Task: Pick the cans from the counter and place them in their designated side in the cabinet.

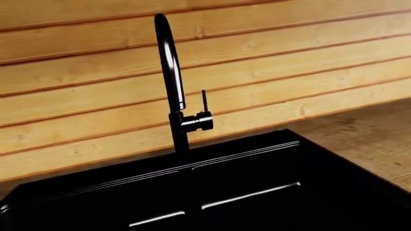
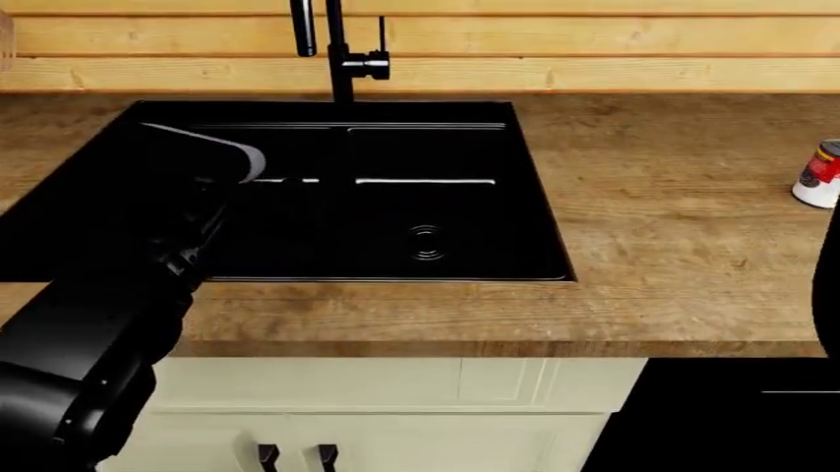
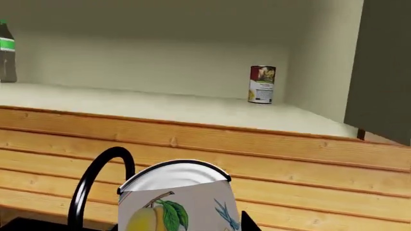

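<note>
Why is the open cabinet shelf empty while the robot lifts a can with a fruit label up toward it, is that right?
Not quite. The shelf isn't empty: the right wrist view shows a can standing on it toward one side and a bottle at the other. The rest holds: the fruit-label can is raised below it.

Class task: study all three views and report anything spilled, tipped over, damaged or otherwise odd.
Nothing stands out. The red-labelled can stands upright on the counter, another can stands upright inside the cabinet, and the sink looks dry and undamaged. A fruit-labelled can sits close before the right wrist camera.
</note>
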You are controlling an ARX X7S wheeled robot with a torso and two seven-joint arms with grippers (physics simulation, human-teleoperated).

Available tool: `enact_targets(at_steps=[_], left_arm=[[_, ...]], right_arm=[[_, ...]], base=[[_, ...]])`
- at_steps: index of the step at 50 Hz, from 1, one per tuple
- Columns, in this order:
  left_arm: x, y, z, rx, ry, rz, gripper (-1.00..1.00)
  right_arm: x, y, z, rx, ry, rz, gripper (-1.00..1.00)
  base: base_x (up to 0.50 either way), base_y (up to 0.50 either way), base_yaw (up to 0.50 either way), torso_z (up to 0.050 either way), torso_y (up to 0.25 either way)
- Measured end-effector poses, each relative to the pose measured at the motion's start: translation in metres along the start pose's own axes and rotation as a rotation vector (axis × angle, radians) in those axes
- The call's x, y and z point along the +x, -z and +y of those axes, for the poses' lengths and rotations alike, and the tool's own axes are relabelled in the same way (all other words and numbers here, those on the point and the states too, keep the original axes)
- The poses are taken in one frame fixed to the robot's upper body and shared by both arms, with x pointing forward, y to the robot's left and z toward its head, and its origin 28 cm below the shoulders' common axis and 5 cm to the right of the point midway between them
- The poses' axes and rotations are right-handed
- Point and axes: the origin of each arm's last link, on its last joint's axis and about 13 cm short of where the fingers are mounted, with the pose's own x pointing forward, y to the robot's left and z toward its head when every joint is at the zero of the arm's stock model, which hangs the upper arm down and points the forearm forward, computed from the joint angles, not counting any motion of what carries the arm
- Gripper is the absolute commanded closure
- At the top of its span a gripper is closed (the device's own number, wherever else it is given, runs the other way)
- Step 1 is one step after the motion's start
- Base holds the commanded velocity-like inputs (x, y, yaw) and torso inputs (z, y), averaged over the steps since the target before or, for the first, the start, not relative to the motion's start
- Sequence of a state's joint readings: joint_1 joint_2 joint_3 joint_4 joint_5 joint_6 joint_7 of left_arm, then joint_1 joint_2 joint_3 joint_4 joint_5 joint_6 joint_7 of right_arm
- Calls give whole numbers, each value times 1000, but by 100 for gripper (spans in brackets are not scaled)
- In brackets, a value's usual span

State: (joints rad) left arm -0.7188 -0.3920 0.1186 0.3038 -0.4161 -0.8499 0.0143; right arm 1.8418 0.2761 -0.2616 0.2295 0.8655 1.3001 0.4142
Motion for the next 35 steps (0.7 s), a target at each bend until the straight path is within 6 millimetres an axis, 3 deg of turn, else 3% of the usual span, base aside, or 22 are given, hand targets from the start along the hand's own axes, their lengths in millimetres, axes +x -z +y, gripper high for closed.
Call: enact_targets(at_steps=[9, 15, 27, 35], left_arm=[[7, -6, 9, -21, -22, 10, -100], [13, -12, 16, -35, -41, 12, -100], [27, -28, 33, -58, -45, 23, -100], [23, -44, 57, -20, -44, 27, -100]], right_arm=[[35, -45, 0, 24, 19, -36, 100], [43, -64, -8, 26, 70, -81, 100], [43, -79, -13, -34, 138, -117, 100], [43, -82, -11, -74, 153, -120, 100]], base=[[0, 0, 0, 50, 0], [0, 0, 0, 50, 0], [0, 0, 0, 0, 0], [0, 0, 0, 0, 0]])
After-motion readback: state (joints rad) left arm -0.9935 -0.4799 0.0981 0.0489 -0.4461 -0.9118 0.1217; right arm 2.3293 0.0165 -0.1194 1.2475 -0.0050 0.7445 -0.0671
